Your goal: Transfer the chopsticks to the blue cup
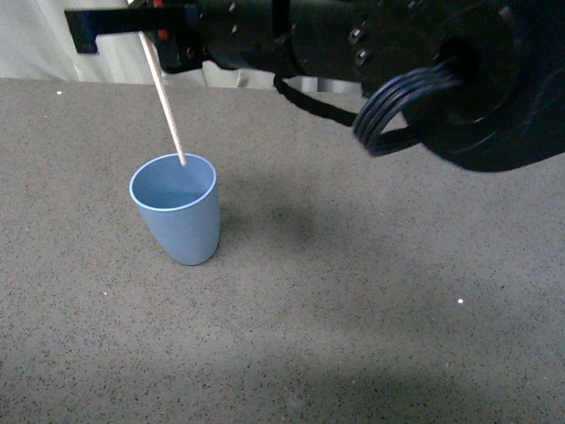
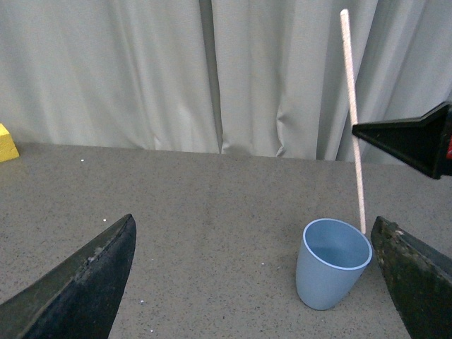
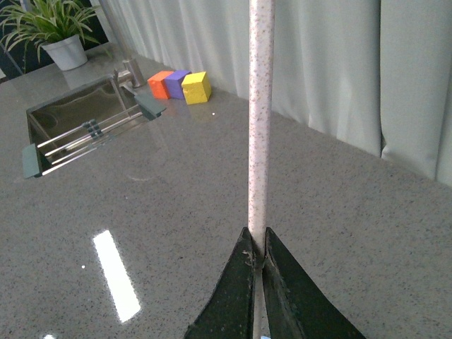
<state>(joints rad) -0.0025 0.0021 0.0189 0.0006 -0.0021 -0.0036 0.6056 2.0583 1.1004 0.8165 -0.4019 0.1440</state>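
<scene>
Jaws of the right arm (image 1: 371, 44) are pinched tight on the chopstick (image 3: 259, 106), gripping it near its middle so about half of its length hangs free below. That mid-length hold looks chosen to let the lower tip lead into the cup. The chopstick (image 1: 163, 102) is very thin, straight and pale cream with fine specks. It leans a little off vertical, and its tip sits right at the far rim of the blue cup (image 1: 177, 221). Whether the tip is already inside the mouth or just above the rim I cannot tell.

The cup stands upright on the speckled grey tabletop (image 1: 353, 309). It is a plain tumbler narrowing to its base and looks empty. The left arm's jaws are spread wide and hold nothing, held high with the cup (image 2: 332, 272) between them and farther off. A yellow block (image 2: 6, 141) sits well apart by the curtain (image 2: 141, 70).
</scene>
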